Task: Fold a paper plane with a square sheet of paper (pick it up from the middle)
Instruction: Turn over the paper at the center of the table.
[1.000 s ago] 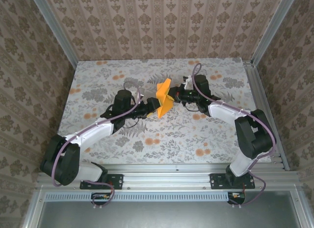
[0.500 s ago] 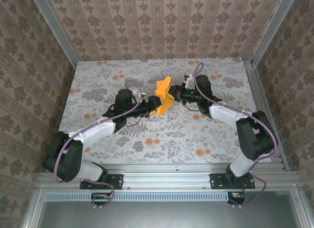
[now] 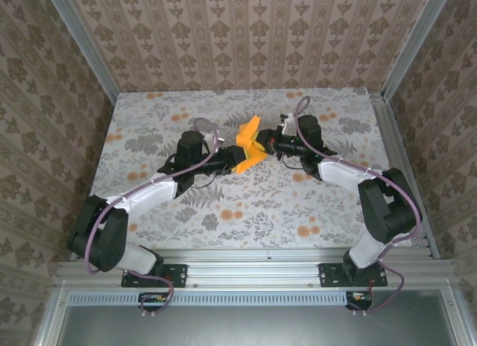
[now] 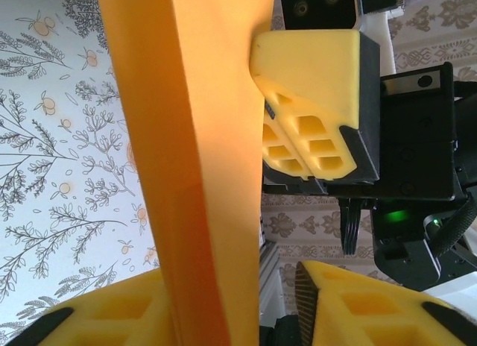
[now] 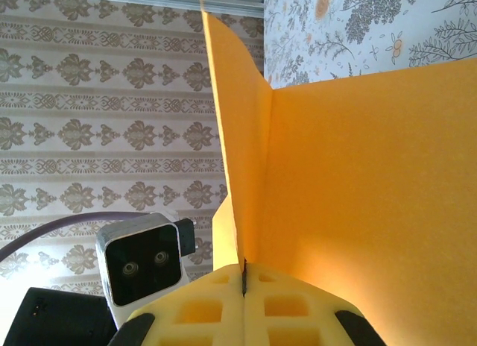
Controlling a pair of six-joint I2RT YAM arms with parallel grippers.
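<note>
Within right gripper, creased orange paper.

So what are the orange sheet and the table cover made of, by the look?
Sheet: thin matte paper, probably; it holds a sharp crease and flat stiff panels. Cover: seems printed cloth, matte, floral pattern; weave too small to tell.
</note>
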